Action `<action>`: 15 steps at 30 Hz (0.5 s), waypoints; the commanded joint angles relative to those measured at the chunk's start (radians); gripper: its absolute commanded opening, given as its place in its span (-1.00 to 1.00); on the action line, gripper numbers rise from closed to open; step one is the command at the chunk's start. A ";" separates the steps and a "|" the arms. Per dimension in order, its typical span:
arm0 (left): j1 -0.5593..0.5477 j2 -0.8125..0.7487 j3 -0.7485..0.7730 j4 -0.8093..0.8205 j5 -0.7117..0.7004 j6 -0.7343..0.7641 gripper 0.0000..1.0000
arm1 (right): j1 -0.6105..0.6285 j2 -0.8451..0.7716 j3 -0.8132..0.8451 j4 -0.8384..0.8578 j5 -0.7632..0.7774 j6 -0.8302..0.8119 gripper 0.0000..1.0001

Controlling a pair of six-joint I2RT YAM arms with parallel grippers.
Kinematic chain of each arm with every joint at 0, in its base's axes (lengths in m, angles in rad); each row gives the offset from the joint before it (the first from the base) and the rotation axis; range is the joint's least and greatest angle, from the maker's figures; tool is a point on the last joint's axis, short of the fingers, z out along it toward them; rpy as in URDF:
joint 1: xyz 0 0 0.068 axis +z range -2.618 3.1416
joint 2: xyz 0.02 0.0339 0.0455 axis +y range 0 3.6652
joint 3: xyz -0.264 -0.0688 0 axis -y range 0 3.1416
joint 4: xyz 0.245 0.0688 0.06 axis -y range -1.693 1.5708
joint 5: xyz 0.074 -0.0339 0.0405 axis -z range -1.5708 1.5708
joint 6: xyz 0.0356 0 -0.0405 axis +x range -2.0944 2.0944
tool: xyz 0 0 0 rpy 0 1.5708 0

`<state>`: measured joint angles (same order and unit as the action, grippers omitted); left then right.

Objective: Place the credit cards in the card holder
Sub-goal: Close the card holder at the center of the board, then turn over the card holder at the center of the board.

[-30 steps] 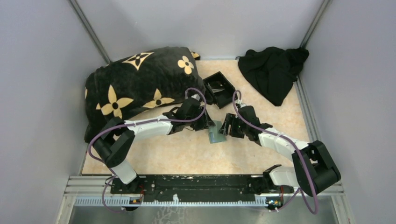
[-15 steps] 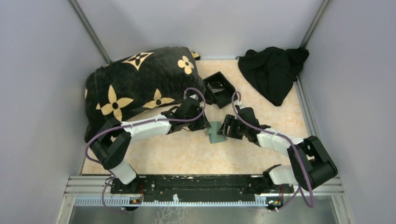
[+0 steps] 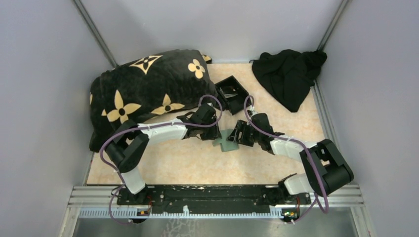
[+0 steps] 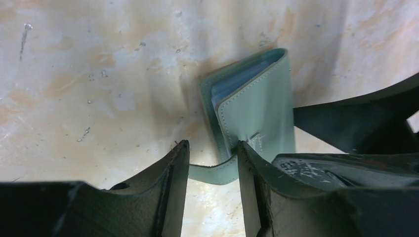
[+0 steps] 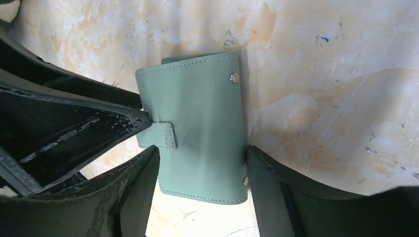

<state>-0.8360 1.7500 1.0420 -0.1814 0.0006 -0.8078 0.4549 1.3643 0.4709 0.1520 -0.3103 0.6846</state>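
Holder (image 5: 197,98) sits on the table (image 3: 197,163) between your two grippers. Right gripper (image 5: 202,150) straddles it and pinches it across the width, one finger touching each long edge. Left gripper (image 4: 212,148) comes at the holder from the opposite side. Its fingers are part-spread and pinch nothing. The strap (image 4: 210,173) lies across the gap between them, and one fingertip touches the cover where the strap starts. The cover is lifted a little on that side. You see pale blue layers under it; can't tell whether they're cards or pockets. Two snap studs (image 5: 233,77) sit along the cover edge next to a right-gripper finger.

Just beyond the holder: black box (image 3: 244,96), open top, contents too small to read. Beyond the holder to the left: black pillow (image 3: 143,94) with gold flowers. Well beyond the holder to the right: black cloth (image 3: 289,79) in a heap.
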 commanded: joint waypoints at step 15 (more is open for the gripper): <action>-0.005 0.098 0.001 -0.080 -0.011 0.047 -0.08 | -0.005 0.115 -0.041 0.021 -0.061 -0.022 0.31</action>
<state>-0.8356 1.7985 1.0473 -0.2096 0.0010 -0.7872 0.4549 1.4086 0.4648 0.2241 -0.3653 0.6838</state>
